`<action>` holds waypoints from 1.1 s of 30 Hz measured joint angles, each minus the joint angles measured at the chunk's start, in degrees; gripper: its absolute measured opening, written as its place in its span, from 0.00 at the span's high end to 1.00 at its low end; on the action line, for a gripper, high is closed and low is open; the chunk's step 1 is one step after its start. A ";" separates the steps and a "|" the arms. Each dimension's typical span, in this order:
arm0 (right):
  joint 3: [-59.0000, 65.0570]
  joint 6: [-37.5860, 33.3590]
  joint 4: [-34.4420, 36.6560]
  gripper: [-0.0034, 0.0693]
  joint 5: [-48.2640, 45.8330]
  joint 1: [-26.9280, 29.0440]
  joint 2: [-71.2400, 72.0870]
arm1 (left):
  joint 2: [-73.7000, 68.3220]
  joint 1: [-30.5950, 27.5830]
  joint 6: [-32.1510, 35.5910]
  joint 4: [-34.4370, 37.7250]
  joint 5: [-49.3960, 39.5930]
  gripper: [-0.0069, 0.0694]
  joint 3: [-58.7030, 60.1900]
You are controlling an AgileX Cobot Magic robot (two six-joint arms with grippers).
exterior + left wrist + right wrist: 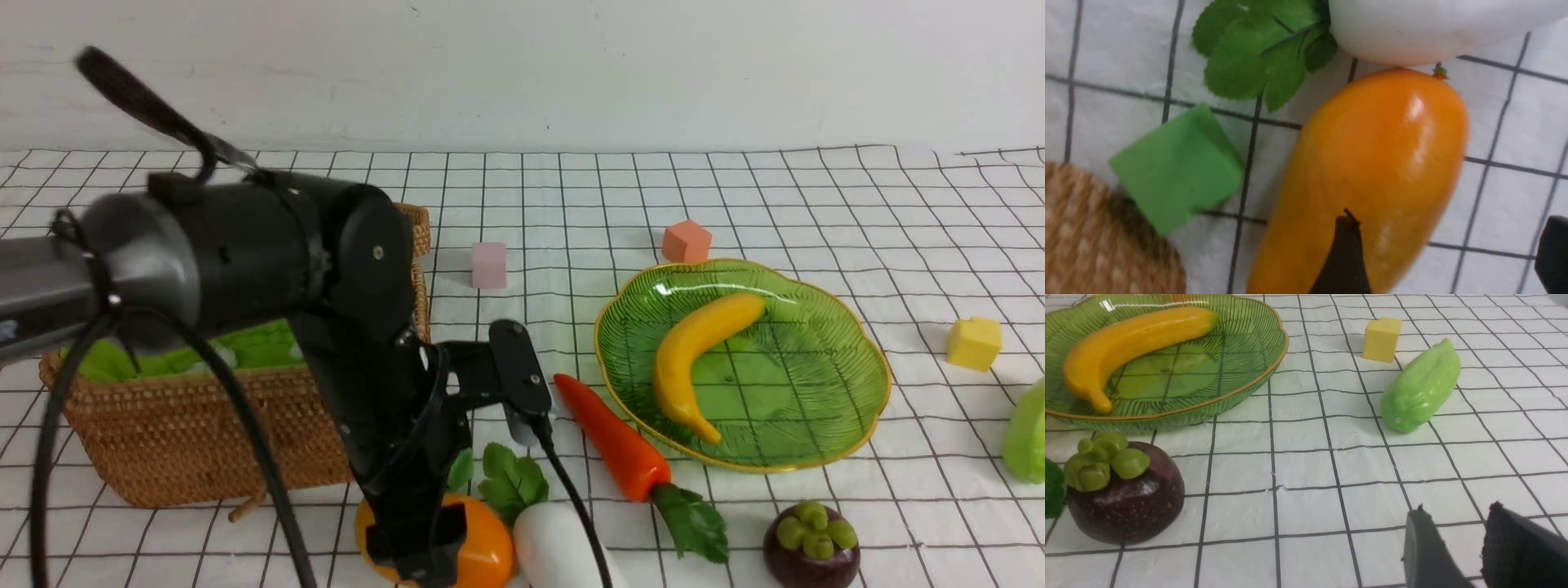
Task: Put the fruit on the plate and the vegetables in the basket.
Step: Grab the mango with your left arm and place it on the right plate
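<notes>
Left tool (1450, 216) hangs low at the near edge of the tabletop (816, 204), its dark fingers spread wide over an oval glossy orange-yellow toy mango (1372, 163), one fingertip across it, the other beside it. A white toy radish with green leaves (555, 547) touches the mango. An orange toy carrot with green leaves (616, 441) lies between the radish and a translucent green glass plate with a gold rim (849, 392), which holds a curved yellow toy banana (694, 359). A round dark purple toy mangosteen (812, 551) stands at the near edge, near the plate. Right tool (1457, 510) hovers with fingers slightly parted, gripping nothing. A pale green toy vegetable (1421, 388) lies toward the right edge. A rectangular tan wicker basket with green lining (188, 441) stands toward the left edge.
</notes>
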State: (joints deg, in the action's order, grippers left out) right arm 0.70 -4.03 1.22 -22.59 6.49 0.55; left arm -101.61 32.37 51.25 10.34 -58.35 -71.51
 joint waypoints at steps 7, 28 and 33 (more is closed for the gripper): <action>0.00 0.00 0.00 0.62 0.00 0.00 0.00 | -4.00 0.41 1.12 0.33 4.05 0.16 -0.21; 0.00 0.00 0.00 0.62 0.00 0.00 0.00 | -4.76 0.47 -2.75 2.84 -2.16 0.19 -0.61; 0.00 0.00 0.00 0.62 0.00 0.00 0.00 | -4.11 0.47 -3.61 3.03 -7.61 0.19 -0.81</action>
State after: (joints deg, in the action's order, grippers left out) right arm 0.70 -4.03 1.22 -22.59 6.49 0.55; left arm -105.72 32.84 47.64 13.37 -65.96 -72.32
